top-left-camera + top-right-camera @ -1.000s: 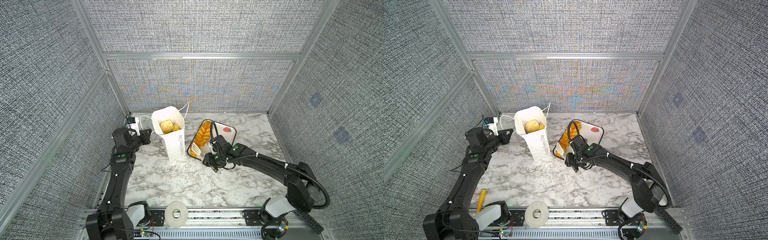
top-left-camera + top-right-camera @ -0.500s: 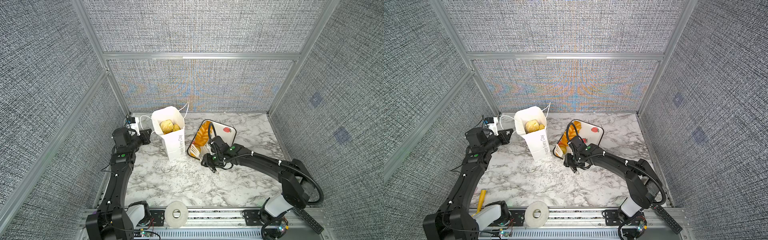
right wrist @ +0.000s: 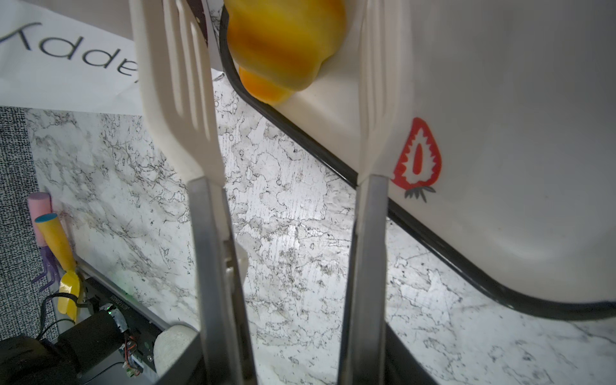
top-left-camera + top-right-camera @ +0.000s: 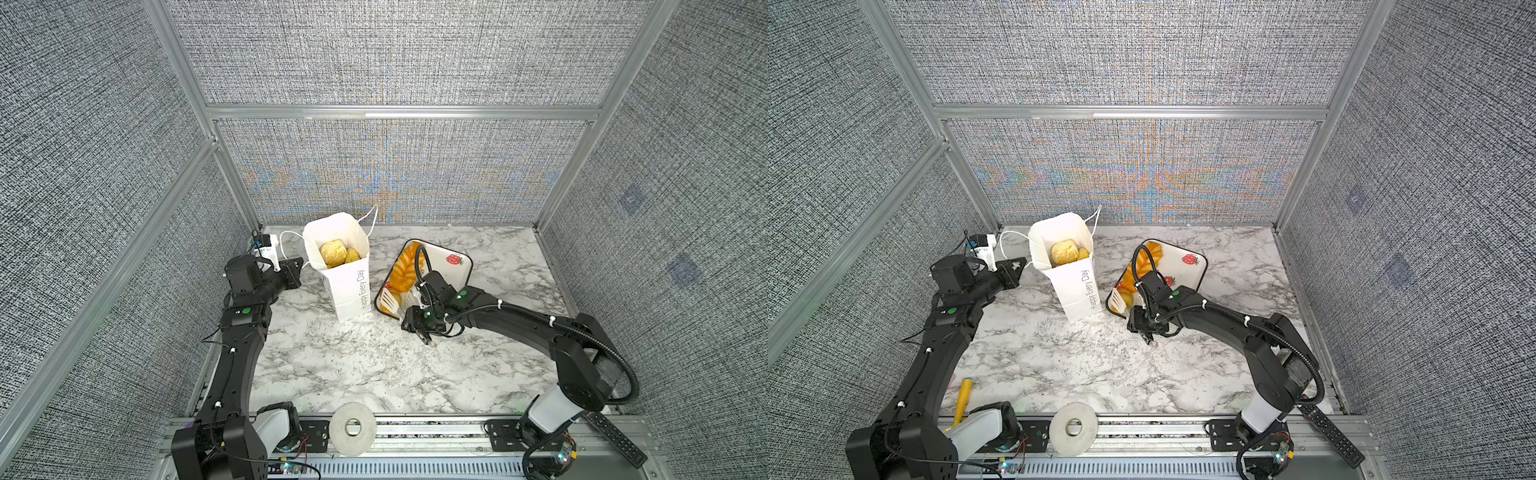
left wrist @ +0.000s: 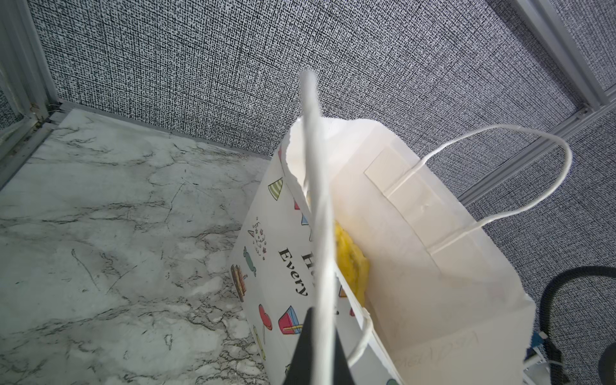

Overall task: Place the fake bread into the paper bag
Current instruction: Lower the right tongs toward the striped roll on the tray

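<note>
Top views show the right gripper (image 4: pixel 410 318), clamped on white tongs (image 4: pixel 390 300), edged left from a second ago. The open blades now flank a fake bread roll (image 3: pixel 283 43) in the tray's (image 4: pixel 441 257) near-left corner, ready to pinch. The left gripper (image 5: pixel 315 333) stays shut on the paper bag's (image 4: pixel 347 291) cord handle (image 5: pixel 315 166).

The tongs (image 3: pixel 210 213) stand parted, and a blurred orange bread (image 3: pixel 283 43) shows between their white slotted tips, lying in the tray (image 3: pixel 500 100) corner against its black rim. One tip (image 3: pixel 180 83) hangs over the marble table (image 3: pixel 293 216) beside the bag (image 3: pixel 66 76), the other (image 3: pixel 376 100) over the tray near a printed strawberry (image 3: pixel 416 156). A yellow scoop (image 3: pixel 58 243) lies by the wall.
</note>
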Controlling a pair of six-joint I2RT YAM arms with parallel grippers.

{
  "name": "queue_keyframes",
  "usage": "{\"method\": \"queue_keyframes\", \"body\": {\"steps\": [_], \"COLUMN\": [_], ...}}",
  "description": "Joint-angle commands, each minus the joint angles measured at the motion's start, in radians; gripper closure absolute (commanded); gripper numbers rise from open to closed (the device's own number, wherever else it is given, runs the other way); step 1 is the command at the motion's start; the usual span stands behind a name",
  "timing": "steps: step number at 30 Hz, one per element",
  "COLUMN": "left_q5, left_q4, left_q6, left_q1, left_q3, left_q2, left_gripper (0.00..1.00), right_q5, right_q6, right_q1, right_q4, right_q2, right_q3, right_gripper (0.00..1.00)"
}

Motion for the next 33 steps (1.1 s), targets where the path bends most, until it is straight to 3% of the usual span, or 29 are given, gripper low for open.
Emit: {"method": "queue_keyframes", "body": {"steps": [1, 26, 33], "left_q5": [0.011, 0.006, 0.005], "left_q4": [0.008, 0.004, 0.004], "left_q6": [0.004, 0.007, 0.008], "left_q1": [0.000, 0.000, 0.000], "left_q3": [0.002, 0.005, 0.005], "left_q2": [0.003, 0.003, 0.004], "left_gripper": [1.00, 1.00, 1.00], "right_q5": [-0.013, -0.037, -0.037], "right_q6": [-0.001, -0.004, -0.004], "right_q1": [-0.001, -0.015, -0.015], "right_q4": [0.031, 0.051, 0.053], "right_q2": [0.008, 0.064, 0.058], "right_q3": [0.012, 0.039, 0.032], "right_gripper": [0.45, 0.45, 0.51]}}
